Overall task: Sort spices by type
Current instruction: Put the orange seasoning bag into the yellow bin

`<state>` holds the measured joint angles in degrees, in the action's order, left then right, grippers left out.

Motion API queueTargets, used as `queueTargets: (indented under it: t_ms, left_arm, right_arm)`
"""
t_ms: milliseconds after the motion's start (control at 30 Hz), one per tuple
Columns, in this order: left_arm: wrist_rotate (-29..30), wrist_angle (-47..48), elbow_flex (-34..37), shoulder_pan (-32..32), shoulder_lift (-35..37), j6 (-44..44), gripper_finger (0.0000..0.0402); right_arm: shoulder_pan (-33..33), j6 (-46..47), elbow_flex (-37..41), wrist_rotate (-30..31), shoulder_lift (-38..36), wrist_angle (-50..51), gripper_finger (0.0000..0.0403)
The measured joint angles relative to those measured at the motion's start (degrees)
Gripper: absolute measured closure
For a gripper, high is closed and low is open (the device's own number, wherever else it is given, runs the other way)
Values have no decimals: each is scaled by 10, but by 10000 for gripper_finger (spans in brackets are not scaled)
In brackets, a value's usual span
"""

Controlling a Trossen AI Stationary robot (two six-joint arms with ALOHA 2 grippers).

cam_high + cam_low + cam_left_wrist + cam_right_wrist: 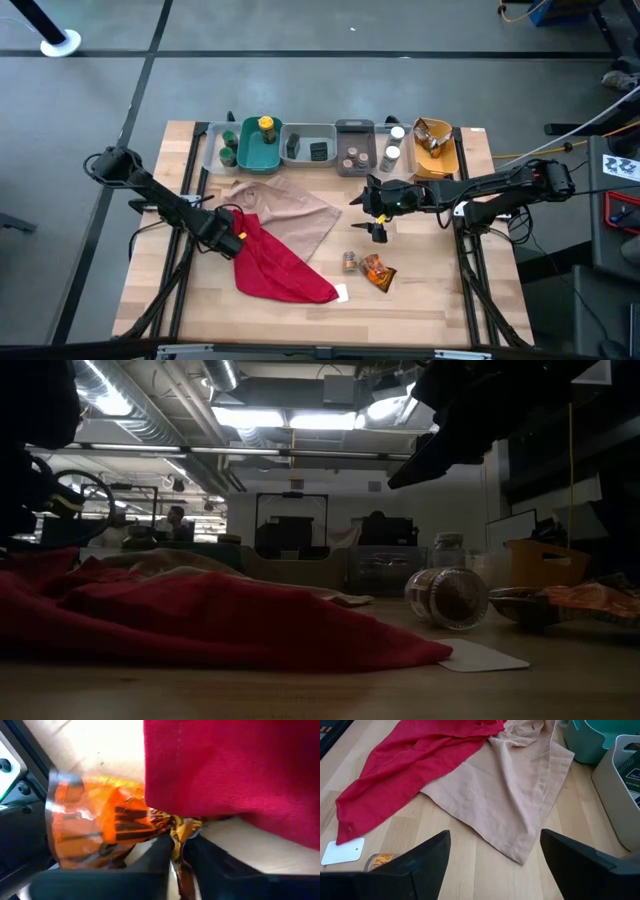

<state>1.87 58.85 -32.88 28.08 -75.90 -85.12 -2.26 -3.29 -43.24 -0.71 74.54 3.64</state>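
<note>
The left gripper is pinched shut on an orange crinkly packet at the middle left of the high view, beside the red cloth. The packet lies sideways, its twisted end between the fingers; the cloth hides part of it. The right gripper hangs partly open, holding nothing, above the wooden table. A small brown jar lies on its side. The room behind is dim.
</note>
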Motion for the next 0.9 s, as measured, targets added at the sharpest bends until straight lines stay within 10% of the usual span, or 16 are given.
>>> queueTargets:
  t_ms: [133, 900]
  left_arm:
    - [-6, 0, 0, 0, 0, -4, 392]
    - [-7, -24, -125, 0, 118, 46, 401]
  right_arm:
    - [0, 0, 0, 0, 0, 0, 95]
    - [0, 0, 0, -8, 0, -10, 95]
